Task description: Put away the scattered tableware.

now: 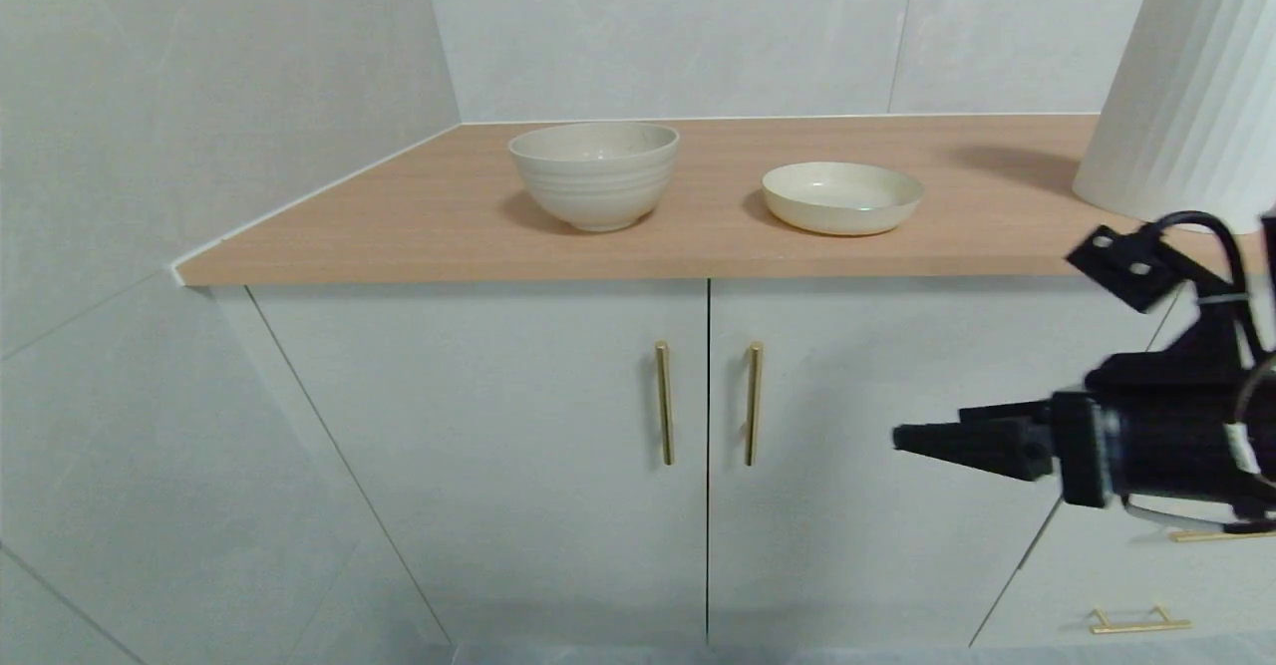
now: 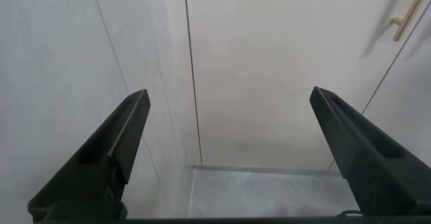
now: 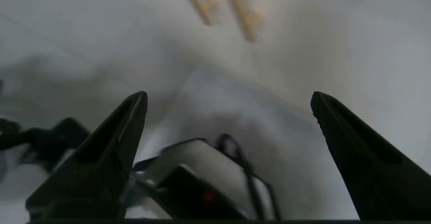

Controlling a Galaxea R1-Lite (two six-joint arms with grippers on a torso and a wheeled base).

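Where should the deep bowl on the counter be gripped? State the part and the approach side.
Probably the near rim of the bowl, from above, one finger inside and one outside. It stands upright with its mouth open, and its rounded wall looks too wide to span.

Desk: Any lettering, labels or numbers on your feeds?

Operator: None I can read. The bowl (image 1: 595,174), the dish (image 1: 842,196), the counter (image 1: 399,236) and the cabinet doors (image 1: 478,446) all show me plain surfaces.

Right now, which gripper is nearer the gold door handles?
Right. The right gripper sits level with the handles, to their right; the left gripper hangs low by the cabinet, farther off.
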